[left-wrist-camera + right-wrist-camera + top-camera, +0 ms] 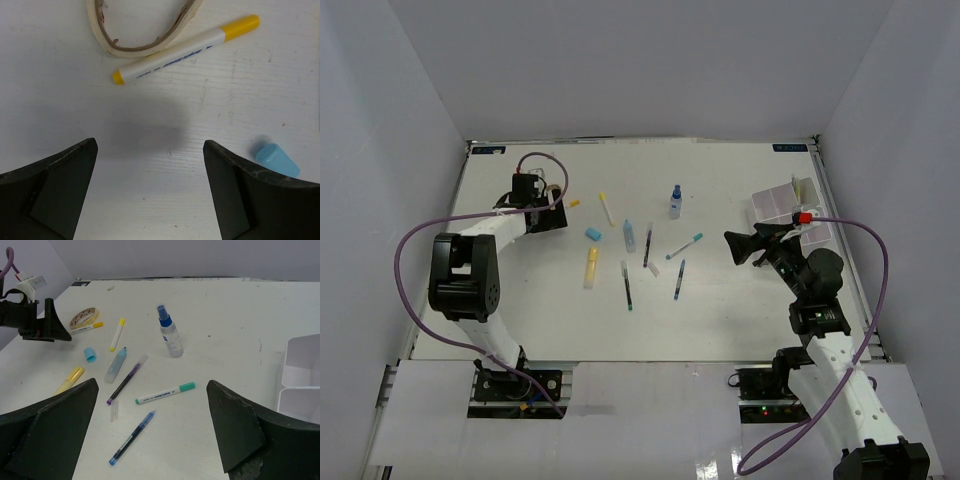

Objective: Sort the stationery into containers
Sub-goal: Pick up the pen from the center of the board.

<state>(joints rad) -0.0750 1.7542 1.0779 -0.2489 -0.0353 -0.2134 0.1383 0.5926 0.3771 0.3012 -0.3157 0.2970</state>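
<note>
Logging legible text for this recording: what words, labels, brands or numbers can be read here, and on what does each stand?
No text reads clearly in any view.
Yellow-capped marker: blue print along the barrel, too blurred to read.
Teal-capped marker: print on the barrel, too small.
Spray bottle: dark mark on its label, too small.
Dark sticker at the far edge: too small.

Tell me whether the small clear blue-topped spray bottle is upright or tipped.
Upright: the spray bottle stands on its base, blue nozzle uppermost, in the right wrist view.
</note>
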